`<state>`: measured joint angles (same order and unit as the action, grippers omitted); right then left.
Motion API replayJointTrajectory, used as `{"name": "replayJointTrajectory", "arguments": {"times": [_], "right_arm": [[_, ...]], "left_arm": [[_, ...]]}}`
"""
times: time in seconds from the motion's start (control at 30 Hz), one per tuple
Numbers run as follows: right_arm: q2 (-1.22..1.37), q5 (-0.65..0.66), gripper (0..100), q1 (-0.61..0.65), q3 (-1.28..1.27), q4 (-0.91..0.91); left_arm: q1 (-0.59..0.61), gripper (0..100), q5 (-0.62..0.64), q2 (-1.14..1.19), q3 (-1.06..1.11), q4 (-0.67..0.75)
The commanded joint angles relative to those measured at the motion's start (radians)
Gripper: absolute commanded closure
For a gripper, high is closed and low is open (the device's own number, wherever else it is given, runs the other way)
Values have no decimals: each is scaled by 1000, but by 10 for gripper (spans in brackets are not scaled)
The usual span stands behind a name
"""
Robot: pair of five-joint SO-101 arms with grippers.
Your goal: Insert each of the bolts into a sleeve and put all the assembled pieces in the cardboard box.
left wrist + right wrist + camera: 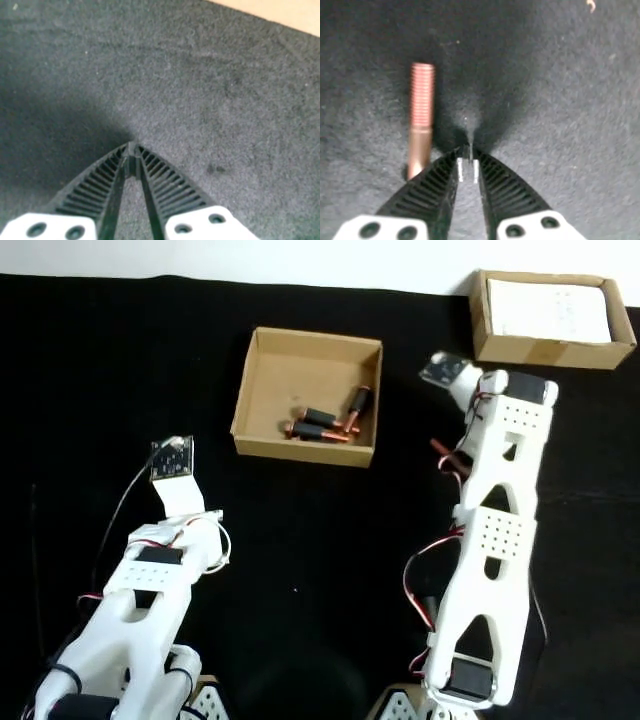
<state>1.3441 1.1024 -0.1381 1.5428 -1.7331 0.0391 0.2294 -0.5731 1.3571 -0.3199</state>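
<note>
The cardboard box [258, 390] stands open at the middle back of the black mat. Three assembled pieces lie in it, black sleeves with copper bolts [322, 426] through them. A loose copper bolt [421, 117] lies on the mat just beside my right gripper [468, 150], threaded end pointing away; the gripper is shut with nothing in it, tips close to the mat. My left gripper [131, 148] is also shut and empty above bare mat, with the box's tan edge [280, 10] a little way ahead. The left arm [160, 570] is at the lower left, the right arm [500, 520] on the right.
A second cardboard box [482, 320] holding white paper sits at the back right corner, just beyond the right arm's wrist [450, 372]. Black mat [300, 560] covers the table between the arms and in front of the box.
</note>
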Motion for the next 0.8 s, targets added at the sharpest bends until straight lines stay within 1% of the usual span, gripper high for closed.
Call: {"name": "replayJointTrajectory", "arguments": {"times": [0.0, 0.17, 0.27, 0.37, 0.57, 0.63, 0.77], "right_arm": [[-25, -49, 991, -12, 54, -35], [-113, -80, 991, -33, 45, -35], [-194, -98, 991, -10, -4, -35], [-305, -157, 991, 25, -153, -35], [-550, -250, 991, 99, -631, -24], [-581, -270, 991, 107, -728, 30], [-585, -321, 991, 82, -786, 202]], "left_arm": [[5, 987, 0, -1, -33, 14], [5, 987, 0, -1, -31, 14], [5, 987, 0, -1, -30, 14], [5, 987, 0, -1, -30, 14], [5, 987, 0, -2, -30, 12], [5, 987, 0, -2, -30, 11], [5, 987, 0, -2, -30, 11]]}}
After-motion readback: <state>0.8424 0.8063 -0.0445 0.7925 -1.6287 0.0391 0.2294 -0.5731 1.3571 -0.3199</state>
